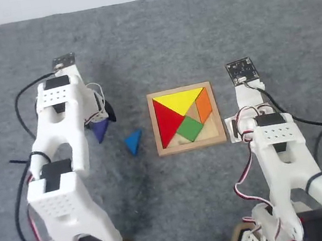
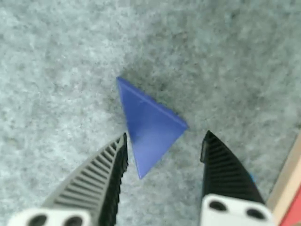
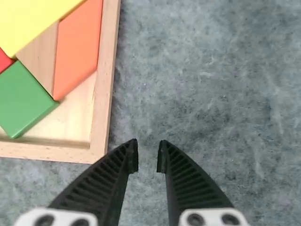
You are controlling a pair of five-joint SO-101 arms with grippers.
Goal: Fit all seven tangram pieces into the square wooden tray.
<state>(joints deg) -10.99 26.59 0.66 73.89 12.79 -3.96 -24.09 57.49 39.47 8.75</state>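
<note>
The left tool [image 2: 165, 136] is spread wide and straddles a dark blue triangle [image 2: 148, 127] that lies flat on the bench [image 2: 56, 70], not yet gripped. The right tool [image 3: 147, 143] is empty, with a narrow gap, just outside a corner of the tray [image 3: 106, 94]. 4 coloured pieces sit in the tray: yellow triangle [image 1: 179, 100], red triangle [image 1: 166, 122], orange piece [image 1: 204, 105] and green square [image 1: 190, 129]. A tan patch between them may be a 5th. A light blue triangle [image 1: 133, 142] lies near the tray, so at least 2 pieces remain.
</note>
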